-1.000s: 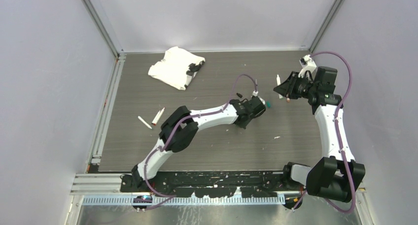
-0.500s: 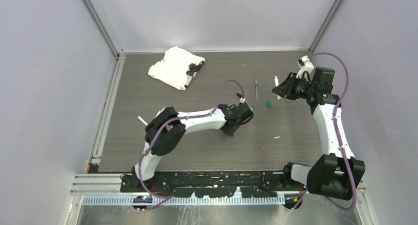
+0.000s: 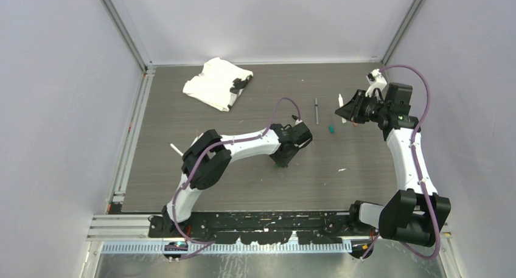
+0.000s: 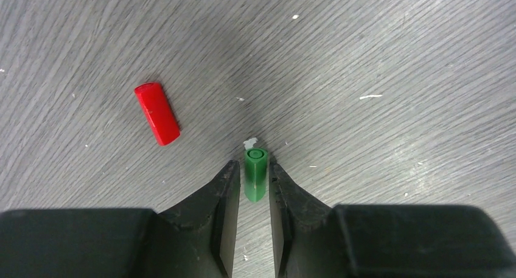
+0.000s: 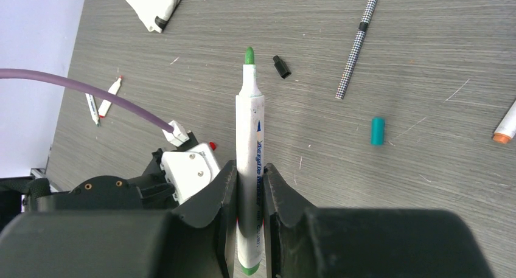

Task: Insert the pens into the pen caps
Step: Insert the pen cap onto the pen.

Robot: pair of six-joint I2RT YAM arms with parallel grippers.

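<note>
My left gripper [image 4: 252, 168] is low over the table with its jaws a little apart on either side of a green pen cap [image 4: 256, 174]; thin gaps show on both sides of the cap. A red cap [image 4: 157, 113] lies to its left. In the top view the left gripper [image 3: 283, 160] is at mid-table. My right gripper [image 5: 249, 174] is shut on a white pen with a green tip [image 5: 249, 114], held above the table at the far right [image 3: 348, 111]. A teal cap [image 5: 378, 131], a black cap [image 5: 280, 67] and a slim dark patterned pen [image 5: 356, 45] lie ahead of it.
A white cloth [image 3: 216, 83] lies at the back left. A white pen [image 3: 177, 150] lies left of the left arm; two more pens [image 5: 108, 90] show in the right wrist view. An orange-tipped pen [image 5: 506, 125] lies at that view's right edge. Grey walls enclose the table.
My left arm swung left, away from the teal cap, uncovering more of the slim dark pen, and settled over the green cap. The right gripper shifted slightly left with its pen.
</note>
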